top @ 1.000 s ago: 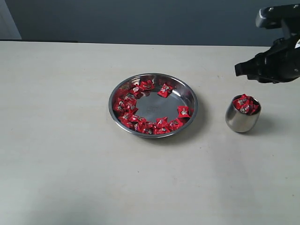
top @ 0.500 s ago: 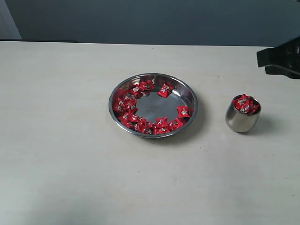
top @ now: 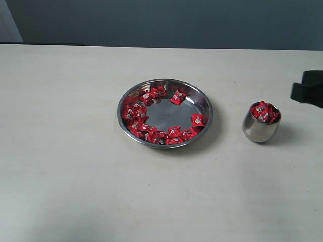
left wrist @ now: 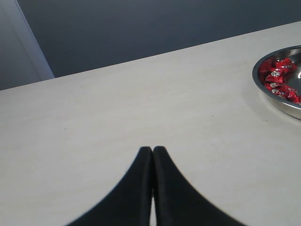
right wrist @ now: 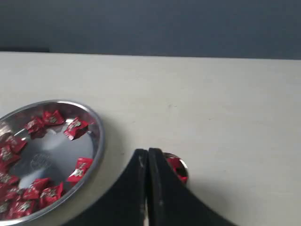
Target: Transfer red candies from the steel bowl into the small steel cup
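The steel bowl [top: 165, 113] lies in the middle of the table with several red candies [top: 146, 128] ringed along its left and front inner edge. To its right stands the small steel cup [top: 261, 123], heaped with red candies [top: 264, 111]. At the exterior view's right edge only a dark piece of my right arm [top: 308, 88] shows, beyond the cup. In the right wrist view my right gripper [right wrist: 148, 153] is shut and empty, with the cup [right wrist: 177, 168] partly hidden behind its fingers and the bowl [right wrist: 96, 141] beside. My left gripper [left wrist: 152, 150] is shut and empty over bare table, the bowl [left wrist: 277, 99] far off to one side.
The tabletop [top: 75, 166] is pale and plain, backed by a dark grey wall [top: 161, 22]. A light panel [left wrist: 23, 52] stands at the wall's corner in the left wrist view.
My right arm has pulled back from above the cup toward the right edge and risen, leaving only a small dark part in view. Bowl, cup and candies have not moved.
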